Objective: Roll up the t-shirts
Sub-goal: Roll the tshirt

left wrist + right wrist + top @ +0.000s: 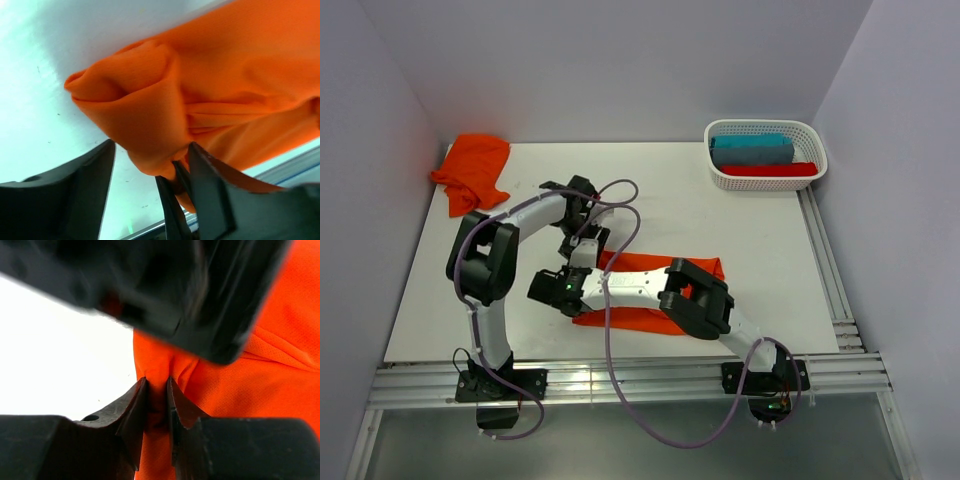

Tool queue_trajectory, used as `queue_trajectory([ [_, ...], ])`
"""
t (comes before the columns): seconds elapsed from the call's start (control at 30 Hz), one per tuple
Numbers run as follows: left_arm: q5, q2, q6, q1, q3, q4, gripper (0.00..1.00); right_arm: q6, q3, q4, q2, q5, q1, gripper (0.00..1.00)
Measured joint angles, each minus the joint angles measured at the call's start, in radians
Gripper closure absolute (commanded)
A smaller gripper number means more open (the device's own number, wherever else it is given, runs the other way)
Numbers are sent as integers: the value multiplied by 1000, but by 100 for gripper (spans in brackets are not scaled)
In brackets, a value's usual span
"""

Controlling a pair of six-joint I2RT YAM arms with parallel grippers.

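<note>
One orange t-shirt (pixel 620 322) lies folded into a long strip at the table's middle, mostly under my right arm. Its left end is bunched into a loose roll (pixel 135 100). My right gripper (pixel 157 382) is shut on a fold of that end, with fabric pinched between its fingertips. My left gripper (pixel 151 145) stands open and wide around the same rolled end, the cloth sitting between its fingers (pixel 80 190) without being squeezed. In the top view the two grippers (pixel 585 243) (pixel 560 285) meet at the strip's left end. A second orange t-shirt (pixel 472 170) lies crumpled at the back left corner.
A white lattice basket (pixel 720 180) stands at the back right with a teal roll (pixel 752 148) and a red roll (pixel 770 169) in it. Walls close the table on the left, back and right. A metal rail (pixel 620 378) runs along the near edge.
</note>
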Motion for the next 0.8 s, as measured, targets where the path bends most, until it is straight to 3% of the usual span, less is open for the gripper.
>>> queue_trajectory([
  [0.07, 16, 0, 10, -1, 35, -13, 27, 4, -55, 57, -31, -9, -1, 73],
  [0.27, 85, 5, 41, 15, 175, -51, 22, 10, -286, 292, -163, -72, -8, 73],
  [0.43, 205, 2, 80, 82, 211, -96, 21, 39, -546, 601, -291, -182, -32, 73],
  [0.6, 296, -28, 145, 172, 117, -100, 22, 83, -826, 987, -387, -330, -74, 73],
  [0.8, 367, -56, 183, 217, -69, -39, 22, 118, -991, 1295, -395, -472, -135, 73],
])
